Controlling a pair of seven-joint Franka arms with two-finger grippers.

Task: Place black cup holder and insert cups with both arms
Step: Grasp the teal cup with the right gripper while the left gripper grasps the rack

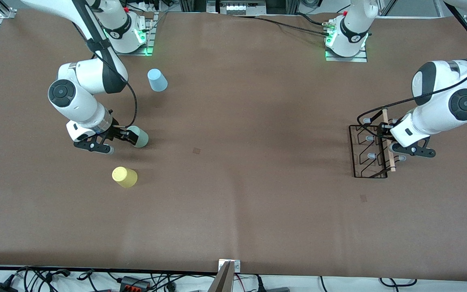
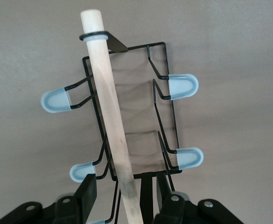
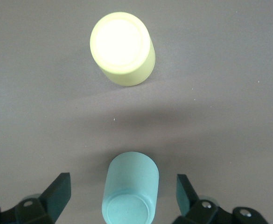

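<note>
The black cup holder (image 1: pixel 353 154) lies on the table at the left arm's end, its wooden rod handle (image 1: pixel 389 140) on top. My left gripper (image 1: pixel 390 142) is open astride the rod, and neither finger touches it. In the left wrist view the rod (image 2: pixel 109 102) runs between the fingers (image 2: pixel 86 190), with pale pegs (image 2: pixel 183 86) on both sides. My right gripper (image 1: pixel 123 140) is open around the mint cup (image 1: pixel 138 136), with a gap on each side (image 3: pixel 129 189). The yellow cup (image 1: pixel 125 177) (image 3: pixel 122 46) stands nearer the front camera.
A light blue cup (image 1: pixel 157 80) stands close to the right arm's base. Brown mat (image 1: pixel 237 142) covers the table between the cups and the holder. Cables and a power strip (image 1: pixel 134 282) lie along the table edge nearest the front camera.
</note>
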